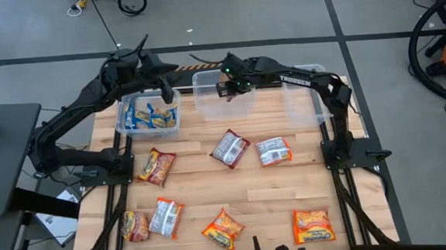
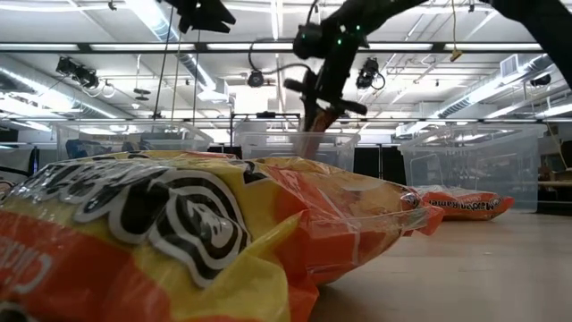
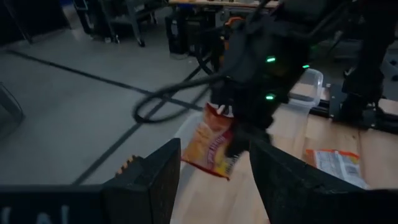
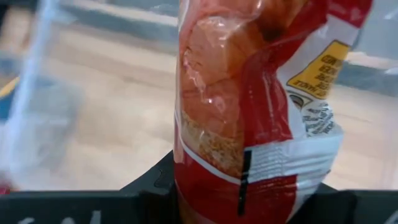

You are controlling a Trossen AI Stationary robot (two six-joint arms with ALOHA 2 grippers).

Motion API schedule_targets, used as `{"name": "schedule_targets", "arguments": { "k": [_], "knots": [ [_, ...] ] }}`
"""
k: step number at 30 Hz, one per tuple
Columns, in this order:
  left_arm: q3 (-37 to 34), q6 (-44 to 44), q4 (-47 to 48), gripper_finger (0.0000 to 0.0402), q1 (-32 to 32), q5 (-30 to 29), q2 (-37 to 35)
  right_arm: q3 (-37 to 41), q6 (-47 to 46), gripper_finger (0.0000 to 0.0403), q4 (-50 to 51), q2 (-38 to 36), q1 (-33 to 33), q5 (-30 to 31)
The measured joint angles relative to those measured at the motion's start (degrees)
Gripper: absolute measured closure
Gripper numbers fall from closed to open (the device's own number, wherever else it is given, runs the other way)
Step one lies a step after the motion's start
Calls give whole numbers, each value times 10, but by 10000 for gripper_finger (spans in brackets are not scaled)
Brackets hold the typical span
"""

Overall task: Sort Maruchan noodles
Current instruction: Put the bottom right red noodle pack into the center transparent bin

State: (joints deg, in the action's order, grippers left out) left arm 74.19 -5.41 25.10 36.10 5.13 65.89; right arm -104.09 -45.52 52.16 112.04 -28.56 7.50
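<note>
Right gripper (image 1: 235, 88) held 1 red packet (image 3: 210, 144) directly above the middle tub (image 1: 209, 95).
Packet hung long axis vertical, fingers clamped on it; left gripper (image 1: 165, 96) stood open over the left tub (image 1: 121, 116).

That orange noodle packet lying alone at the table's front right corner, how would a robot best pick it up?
Probably straight from above, tool fingers closing across the short width of the orange packet. It lies flat on the table with bare wood all round, so no side edge is raised. The right tool is busy holding a red packet.
</note>
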Motion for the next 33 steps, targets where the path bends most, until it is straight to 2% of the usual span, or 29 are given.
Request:
{"name": "schedule_targets", "arguments": {
  "k": [3,8,11,15,19,24,33],
  "knots": [
    [0,31,10,205,0,1,4,0,-9,272,6,16,-16,0],
    [0,37,40,205,0,6,17,0,-29,273,21,37,-50,-39],
    [0,37,46,205,0,7,16,1,-30,273,42,43,-62,-43],
    [0,45,47,205,0,7,16,0,-39,273,64,41,-64,-29],
    [0,49,47,205,1,7,16,0,-48,273,68,43,-63,-50],
    [0,63,54,205,-7,7,16,0,-70,272,133,46,-48,-40],
    [0,63,61,205,-7,7,14,0,-107,272,124,46,-52,-27]
  ]
}}
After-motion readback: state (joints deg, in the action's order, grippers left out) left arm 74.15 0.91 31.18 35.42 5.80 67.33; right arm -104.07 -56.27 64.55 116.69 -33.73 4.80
